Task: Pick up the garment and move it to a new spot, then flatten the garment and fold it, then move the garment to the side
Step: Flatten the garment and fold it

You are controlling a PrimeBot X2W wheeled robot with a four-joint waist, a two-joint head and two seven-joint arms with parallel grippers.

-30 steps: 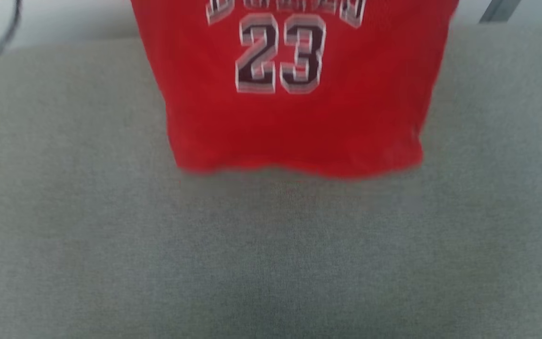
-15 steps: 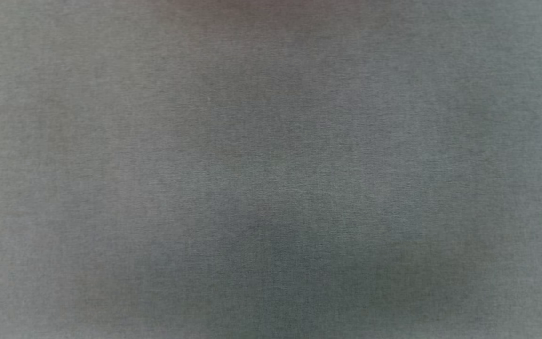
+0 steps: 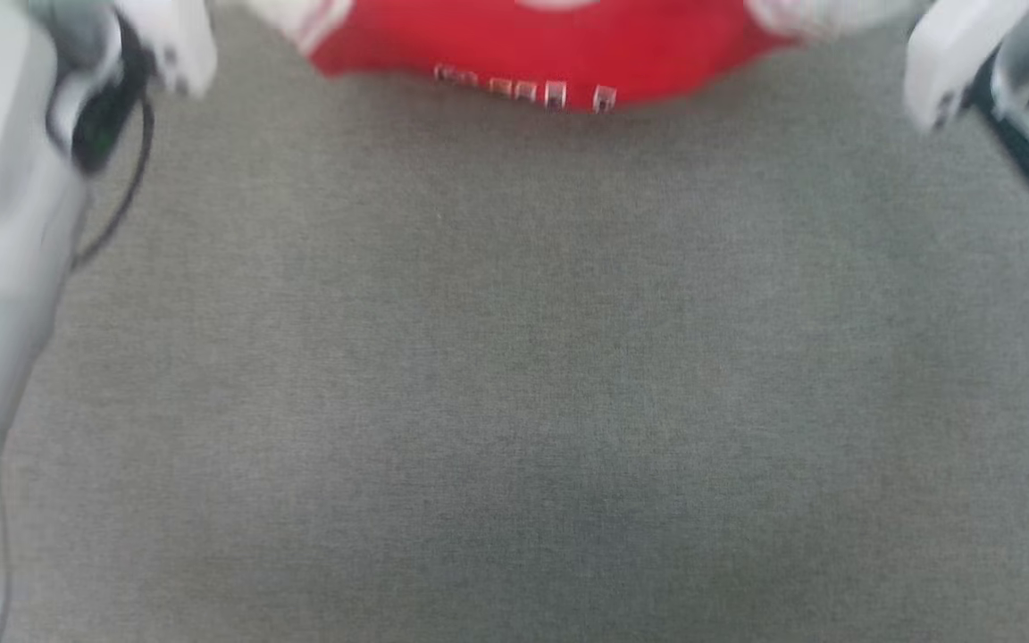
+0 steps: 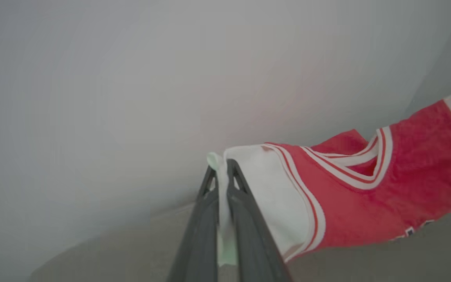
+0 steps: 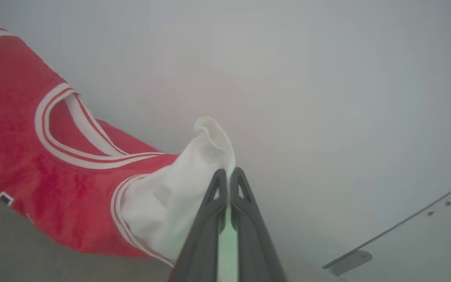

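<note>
The garment (image 3: 550,54), bright red with dark white-outlined lettering, hangs along the top edge of the head view above the grey fabric surface (image 3: 514,357). My left gripper (image 4: 222,168) is shut on the white shoulder panel of the garment (image 4: 366,196), which stretches off to the right with its striped neck band showing. My right gripper (image 5: 228,174) is shut on the other white shoulder panel, and the garment (image 5: 33,156) runs off to the left. Both pinched corners are raised above the surface. In the head view my pale left arm (image 3: 5,223) and right arm (image 3: 1015,89) flank the garment.
The grey fabric surface spreads wide toward me below the garment. A pale wall (image 4: 131,78) stands behind it. A thin metal bracket (image 5: 347,262) is fixed low on the wall at the right. A dark cable (image 3: 121,205) hangs by my left arm.
The head camera has swung: first the garment hung with its number showing, then only grey surface showed, and now the garment's top part and both arms are in view.
</note>
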